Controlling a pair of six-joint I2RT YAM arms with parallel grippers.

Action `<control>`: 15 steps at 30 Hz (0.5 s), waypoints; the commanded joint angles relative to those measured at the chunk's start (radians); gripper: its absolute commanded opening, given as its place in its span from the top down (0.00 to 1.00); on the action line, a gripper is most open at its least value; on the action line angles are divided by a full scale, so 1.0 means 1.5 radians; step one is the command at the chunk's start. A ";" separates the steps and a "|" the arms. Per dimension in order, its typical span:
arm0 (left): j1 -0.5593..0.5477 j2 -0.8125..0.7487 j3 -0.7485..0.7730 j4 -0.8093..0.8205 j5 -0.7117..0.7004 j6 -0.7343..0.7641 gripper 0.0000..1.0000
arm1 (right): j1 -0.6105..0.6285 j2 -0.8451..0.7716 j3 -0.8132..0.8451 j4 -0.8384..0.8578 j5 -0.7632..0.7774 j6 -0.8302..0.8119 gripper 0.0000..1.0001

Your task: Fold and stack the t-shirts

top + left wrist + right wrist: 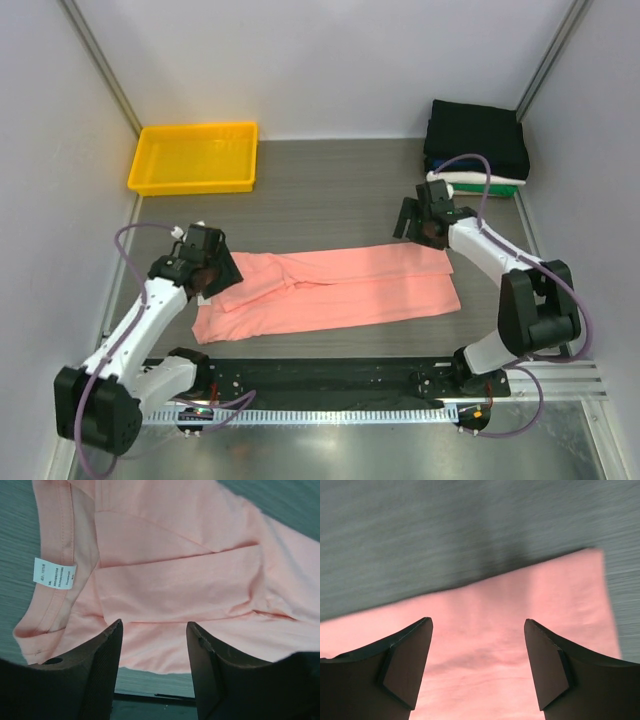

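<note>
A salmon-pink t-shirt [330, 290] lies folded into a long strip across the grey table. My left gripper [212, 276] hovers open over its left end. In the left wrist view the collar with its white label [54, 573] and a folded sleeve [175, 587] lie beyond the open left gripper [154, 625], which holds nothing. My right gripper [431, 238] stands open above the shirt's right end. In the right wrist view pink cloth [520, 595] fills the gap under the open right gripper [477, 622]. A stack of folded t-shirts [476, 140], black on top with white and green edges below, sits at the back right.
A yellow plastic tray [195, 128] stands at the back left. White walls close in the table on three sides. A black rail [330, 375] with the arm bases runs along the near edge.
</note>
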 commanded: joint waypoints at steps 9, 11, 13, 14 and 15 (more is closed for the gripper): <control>-0.020 0.252 -0.114 0.252 -0.021 -0.077 0.51 | 0.106 0.025 -0.147 0.055 -0.011 0.063 0.23; -0.033 0.280 -0.104 0.280 -0.029 -0.087 0.52 | 0.143 0.014 -0.187 0.055 -0.021 0.096 0.23; -0.042 0.336 -0.063 0.291 -0.046 -0.090 0.52 | 0.188 -0.010 -0.231 0.071 -0.048 0.124 0.23; -0.054 0.359 -0.045 0.293 -0.050 -0.091 0.53 | 0.206 -0.021 -0.243 0.073 -0.051 0.139 0.24; -0.060 0.411 -0.019 0.292 -0.055 -0.092 0.53 | 0.232 -0.048 -0.257 0.075 -0.053 0.153 0.24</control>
